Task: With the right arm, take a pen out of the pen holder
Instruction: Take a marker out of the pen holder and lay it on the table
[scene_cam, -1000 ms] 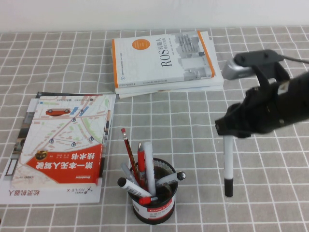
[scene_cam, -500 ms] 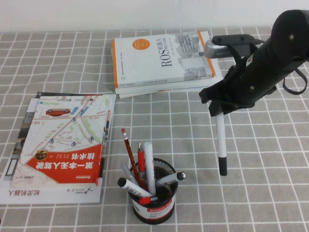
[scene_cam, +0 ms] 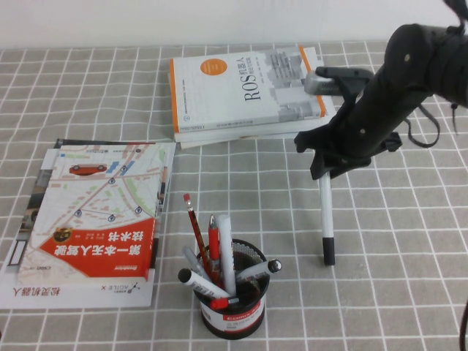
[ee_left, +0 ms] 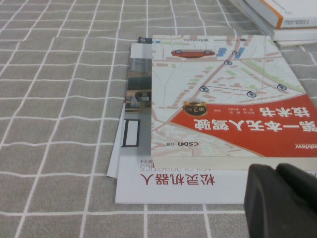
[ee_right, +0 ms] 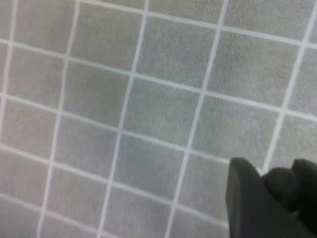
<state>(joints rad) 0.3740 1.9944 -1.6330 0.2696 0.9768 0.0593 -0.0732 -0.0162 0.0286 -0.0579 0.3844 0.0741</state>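
Gripping a pen (scene_cam: 326, 219) tip-down right of the pen holder (scene_cam: 232, 311), right tool (scene_cam: 325, 172), left tool (ee_left: 280, 198) closed near red book (ee_left: 233, 114)

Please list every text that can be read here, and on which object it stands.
"ROS机器人": white book.
"CSDN", "第一本无人驾驶技术书": red map book.
"松灵机器人", "AGILEX": leaflet under it.
Pen holder label: blurred.
Right gripper, holding the pen right of the holder, and left gripper, near the leaflet: no text.

The right arm (scene_cam: 398, 88) and right tool (scene_cam: 324, 170) are matte black, with grey wrist camera (scene_cam: 327, 80) and looped cable (scene_cam: 424, 137).
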